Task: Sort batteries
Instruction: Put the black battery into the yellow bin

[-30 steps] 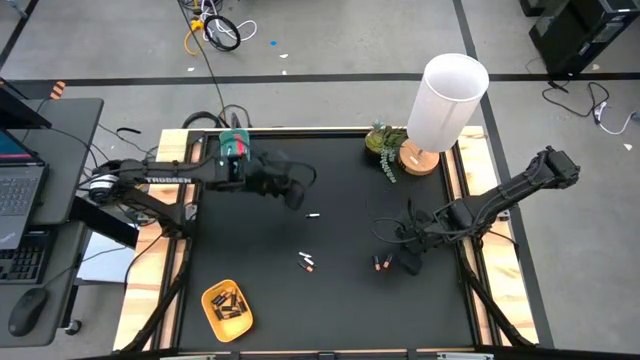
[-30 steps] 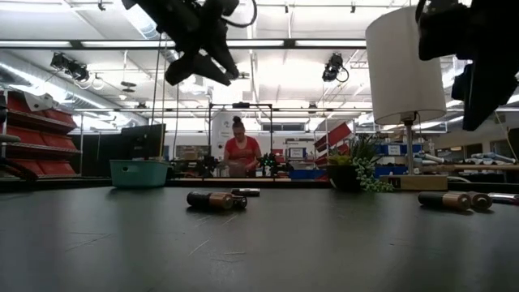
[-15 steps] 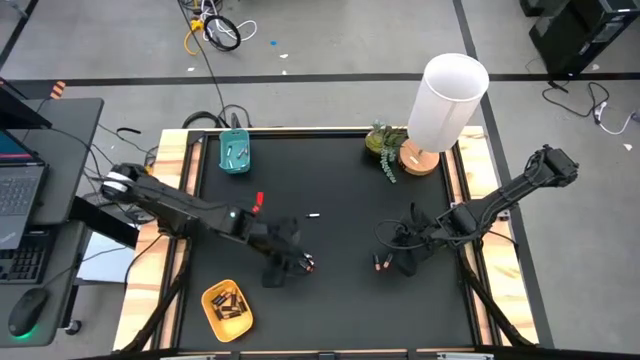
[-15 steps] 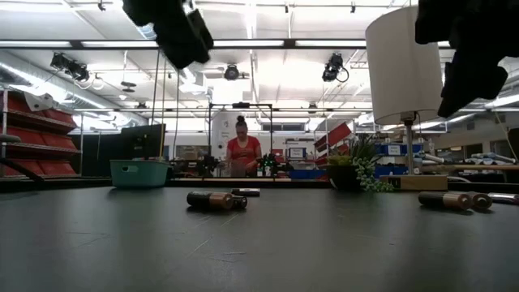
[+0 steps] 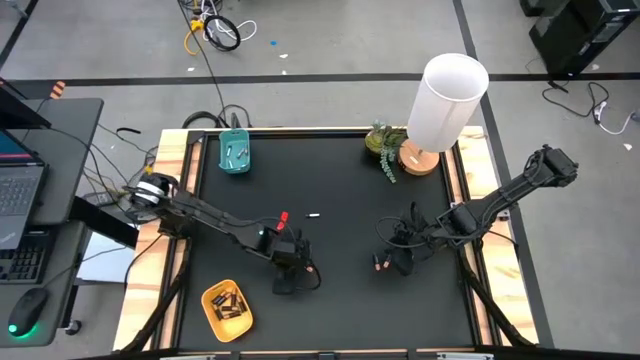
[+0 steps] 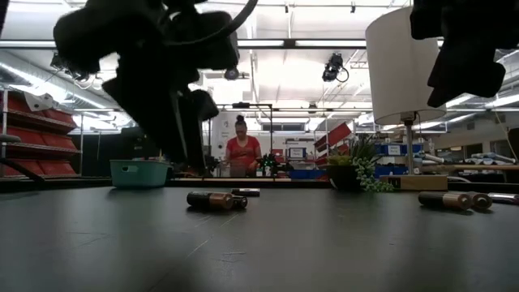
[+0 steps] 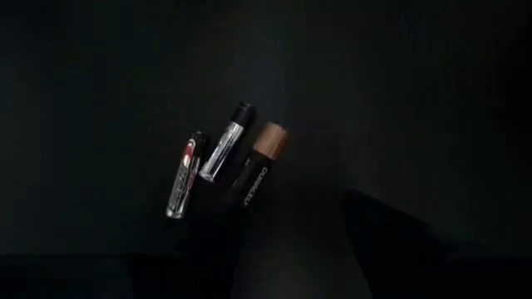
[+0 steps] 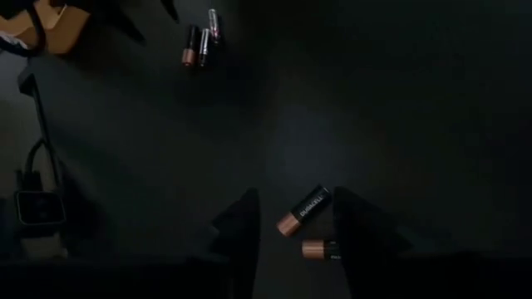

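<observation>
Your left hand (image 5: pixel 296 268) hovers open, empty, over three batteries (image 7: pixel 223 166); lower and close on one. Right hand (image 8: pixel 295 228), open, straddles another battery (image 8: pixel 302 212).

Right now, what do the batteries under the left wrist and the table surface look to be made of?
The dark battery: looks metal-cased, with a matte black printed wrap and a coppery band at one end. The two slim pale batteries beside it: glossy silvery jackets with bright glints, one with a red patch; metal or foil label, can't tell which. The table surface: matte black, probably a mat or painted board; no glare.
</observation>
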### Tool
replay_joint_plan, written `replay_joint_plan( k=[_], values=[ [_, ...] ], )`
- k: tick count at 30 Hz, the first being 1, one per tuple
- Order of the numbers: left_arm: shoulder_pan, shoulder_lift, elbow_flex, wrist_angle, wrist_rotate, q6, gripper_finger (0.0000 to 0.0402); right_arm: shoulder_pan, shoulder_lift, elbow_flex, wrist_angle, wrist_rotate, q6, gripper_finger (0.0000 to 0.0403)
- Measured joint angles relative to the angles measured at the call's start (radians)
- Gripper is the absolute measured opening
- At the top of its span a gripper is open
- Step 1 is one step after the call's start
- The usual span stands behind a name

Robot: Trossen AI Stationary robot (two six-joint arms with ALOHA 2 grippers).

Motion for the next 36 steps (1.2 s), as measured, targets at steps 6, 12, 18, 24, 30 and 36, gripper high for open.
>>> replay_joint_plan(
  k=[6,12,18,24,30,36],
  values=[
    [0.0,0.038,0.0,0.012,-0.045,0.0,0.0229,0.0,0.0,0.0,0.001,-0.003,0.003,0.0131],
    [0.0,0.056,0.0,0.029,-0.058,0.0,0.0229,0.0,0.0,0.0,0.005,-0.003,0.003,0.013],
    [0.0,0.09,0.0,0.065,-0.027,-0.004,0.022,0.0,0.0,0.0,0.013,-0.006,0.003,0.0125],
    [0.001,0.105,0.002,0.056,-0.007,-0.029,0.0175,0.001,0.0,0.0,0.015,-0.011,0.003,0.0121],
    [0.001,0.105,0.002,0.052,-0.03,-0.033,0.0096,0.001,0.0,0.0,0.016,-0.011,0.002,0.0121],
    [0.001,0.127,0.006,0.045,-0.023,-0.05,0.0052,0.001,0.0,0.0,0.018,-0.011,0.003,0.0116]
  ],
)
